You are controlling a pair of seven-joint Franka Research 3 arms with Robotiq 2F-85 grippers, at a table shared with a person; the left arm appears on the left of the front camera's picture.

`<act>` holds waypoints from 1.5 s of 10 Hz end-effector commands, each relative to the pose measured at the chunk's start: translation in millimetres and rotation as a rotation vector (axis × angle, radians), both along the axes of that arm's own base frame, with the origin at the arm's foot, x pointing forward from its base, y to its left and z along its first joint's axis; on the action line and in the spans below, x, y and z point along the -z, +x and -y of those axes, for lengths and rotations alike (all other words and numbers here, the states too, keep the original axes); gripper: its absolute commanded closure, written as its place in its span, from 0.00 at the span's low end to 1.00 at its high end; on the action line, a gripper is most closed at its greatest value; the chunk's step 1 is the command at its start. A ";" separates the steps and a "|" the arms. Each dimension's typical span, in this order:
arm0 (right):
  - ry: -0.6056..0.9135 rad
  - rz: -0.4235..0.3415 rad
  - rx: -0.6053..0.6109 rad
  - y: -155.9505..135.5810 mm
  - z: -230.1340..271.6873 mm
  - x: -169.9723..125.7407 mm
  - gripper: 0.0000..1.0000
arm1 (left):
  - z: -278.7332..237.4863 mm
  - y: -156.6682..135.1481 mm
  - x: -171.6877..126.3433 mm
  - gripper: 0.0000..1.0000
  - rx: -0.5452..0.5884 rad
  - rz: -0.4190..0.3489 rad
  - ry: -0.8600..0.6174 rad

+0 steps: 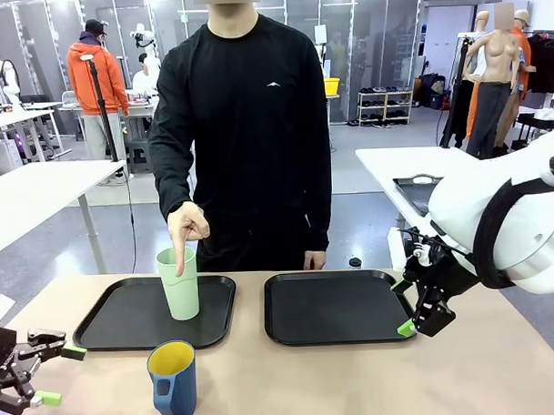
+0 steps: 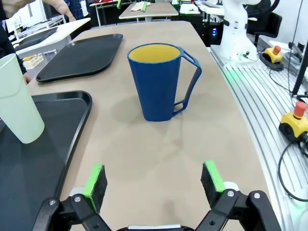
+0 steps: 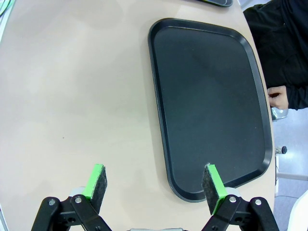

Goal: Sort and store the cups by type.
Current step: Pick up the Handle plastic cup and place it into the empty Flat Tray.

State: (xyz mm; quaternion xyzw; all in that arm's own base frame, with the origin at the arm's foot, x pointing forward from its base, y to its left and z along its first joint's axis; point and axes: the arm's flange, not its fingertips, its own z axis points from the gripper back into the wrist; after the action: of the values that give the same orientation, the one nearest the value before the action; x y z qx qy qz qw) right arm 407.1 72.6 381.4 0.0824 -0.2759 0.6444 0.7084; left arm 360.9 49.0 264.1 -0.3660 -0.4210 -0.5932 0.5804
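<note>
**Table** [image 1: 356, 378]: flat, matte beige top that carries all the items below.

**Right tray** [image 1: 335, 306]: black rounded rectangle with a raised lip and a dull sheen, at the far edge, right of centre. Nothing lies on it, so it is probably kept for the second cup type.

**Left tray** [image 1: 117, 322]: the twin of the right tray, at the far edge, left of centre.

**Tumbler** [image 1: 180, 288]: tall, tapered, pale mint, smooth plastic, no handle. It stands upright near the left tray's far right corner.

**Person's hand** [image 1: 187, 231]: the index finger points down at the tumbler's rim, likely marking it or its tray. Whether the finger touches the rim is unclear.

**Blue mug** [image 1: 174, 380]: shorter, with a glossy blue wall, yellow inside and a looped handle. It stands upright on bare table at the near edge, in front of the left tray, not yet sorted.

**Left gripper** [image 2: 154, 180]: low at the table's near left corner, facing the mug. The jaws are spread wide with nothing between them, apparently ready to take it.

**Right gripper** [image 3: 154, 185]: just above the right tray's near right corner. The jaws are apart and hold nothing.
</note>
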 end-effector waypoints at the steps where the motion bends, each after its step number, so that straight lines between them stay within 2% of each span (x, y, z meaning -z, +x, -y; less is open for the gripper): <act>1: -0.013 -0.005 0.021 -1.4 -2.1 1.0 0.00 | 24.3 2.2 8.3 0.00 0.043 0.000 -0.038; 2: -0.013 -0.005 0.021 -1.4 -2.1 1.0 0.00 | 37.6 3.8 18.2 0.00 0.029 0.016 -0.040; 6: -0.013 -0.005 0.021 -1.4 -2.1 1.0 0.00 | 70.1 3.9 41.5 0.00 0.040 -0.019 -0.111; 10: -0.013 -0.005 0.021 -1.4 -2.1 1.0 0.00 | 98.7 2.0 50.0 0.00 0.055 0.005 -0.188; 15: -0.013 -0.005 0.021 -1.4 -2.1 1.0 0.00 | 129.1 5.2 59.1 0.00 0.115 -0.018 -0.234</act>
State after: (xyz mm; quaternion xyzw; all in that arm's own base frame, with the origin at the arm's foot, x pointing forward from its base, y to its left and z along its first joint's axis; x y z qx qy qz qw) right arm 407.1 72.3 381.3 0.0825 -0.2759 0.6443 0.7085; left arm 360.1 -73.3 227.3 -0.4657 -0.4605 -0.5580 0.5096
